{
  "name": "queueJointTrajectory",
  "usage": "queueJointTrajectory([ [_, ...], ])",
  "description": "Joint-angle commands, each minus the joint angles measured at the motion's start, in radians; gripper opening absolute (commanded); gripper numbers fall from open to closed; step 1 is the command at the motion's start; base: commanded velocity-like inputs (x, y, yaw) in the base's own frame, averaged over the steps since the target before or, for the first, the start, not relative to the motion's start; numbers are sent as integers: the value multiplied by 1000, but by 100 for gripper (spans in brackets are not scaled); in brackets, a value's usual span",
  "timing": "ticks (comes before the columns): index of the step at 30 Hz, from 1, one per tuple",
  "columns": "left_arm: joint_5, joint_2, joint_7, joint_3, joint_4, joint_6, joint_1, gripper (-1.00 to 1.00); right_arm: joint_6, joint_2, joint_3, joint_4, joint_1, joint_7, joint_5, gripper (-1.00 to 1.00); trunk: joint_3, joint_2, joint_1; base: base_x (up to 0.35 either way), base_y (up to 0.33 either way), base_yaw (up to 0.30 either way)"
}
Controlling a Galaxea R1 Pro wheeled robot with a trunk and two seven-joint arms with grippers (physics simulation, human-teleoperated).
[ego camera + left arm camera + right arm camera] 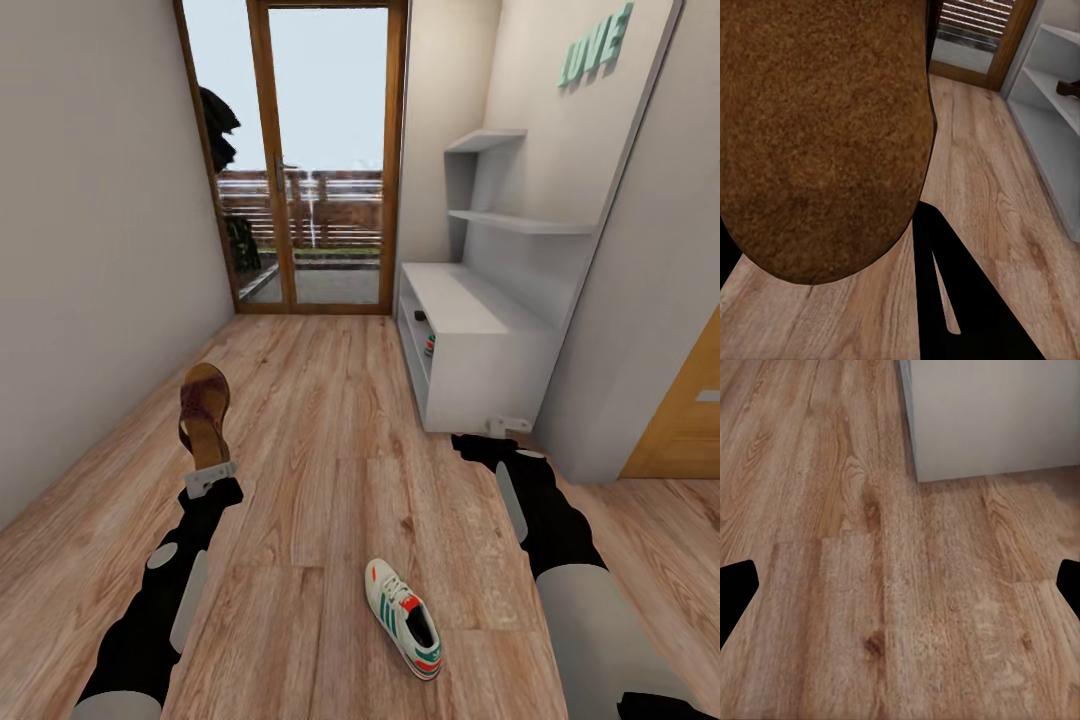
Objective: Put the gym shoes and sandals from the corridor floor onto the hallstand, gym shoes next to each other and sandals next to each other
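Sandal held: a dark brown sandal (pixel 204 412) with a tan insole, raised above the floor at the left of the corridor, toe pointing away toward the glass door (pixel 325 160); in the left wrist view its grainy brown insole (pixel 821 135) sits close against the lens.
Left end effector: the left end effector (pixel 209 478) is closed on the heel end of that sandal, its black fingers clamped short of the strap.
Gym shoe on floor: one white gym shoe (pixel 404 617) with teal-green side stripes, a red-orange tongue and heel accent and a dark opening, lying on the corridor floor (pixel 330 470) between the two arms, well apart from the rack.
Hallstand: a low light-grey hallstand (pixel 470 345) against the right wall, with a flat top, open shelf compartments facing the corridor and a tall back panel carrying two floating shelves (pixel 520 222).
Inside the rack: a small patch of white, teal and red (pixel 430 346) at the shelf opening looks like a second gym shoe, though it is too small to be sure; a dark object (pixel 1066 88) rests on a shelf in the left wrist view, kind unclear.
Right end effector: the right end effector (pixel 508 424) hangs just beside the near corner of the hallstand with its fingers spread apart, holding nothing; its wrist view looks down on bare planks (pixel 870 570) and the rack's grey corner (pixel 990 416).
Count: one sandal and one gym shoe clearly seen.
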Motion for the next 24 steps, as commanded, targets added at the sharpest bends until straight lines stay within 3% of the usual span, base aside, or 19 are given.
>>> queueJointTrajectory([
  [1, 6, -1, -4, 0, -1, 8, 0, -100, 5, 1, 0, -1, -1, 1, 0, 100, -1, 0, 0, 0, 0, 0],
  [4, 5, -1, -4, -22, -2, 44, 0, -100, 5, -2, 27, 1, -1, 4, -1, 100, -1, 0, 0, 0, 0, 0],
  [9, 4, 0, -4, -61, -3, 90, -1, -100, 4, -6, 141, 10, -1, 38, -8, 100, -1, 0, 0, 0, 0, 0],
  [11, 4, 1, -4, -69, -3, 96, -1, -100, 4, -6, 173, 69, -1, 62, -10, 100, -1, 0, 0, 0, 0, 0],
  [20, 3, 1, -4, -76, -4, 100, 0, -100, -10, -7, 194, 280, -1, 78, -5, 100, -1, 0, 0, 0, 0, 0],
  [24, 3, 1, -4, -76, -4, 101, -1, -100, -117, -7, 195, 408, -1, 79, -10, 100, -1, 0, 0, 0, 0, 0],
])
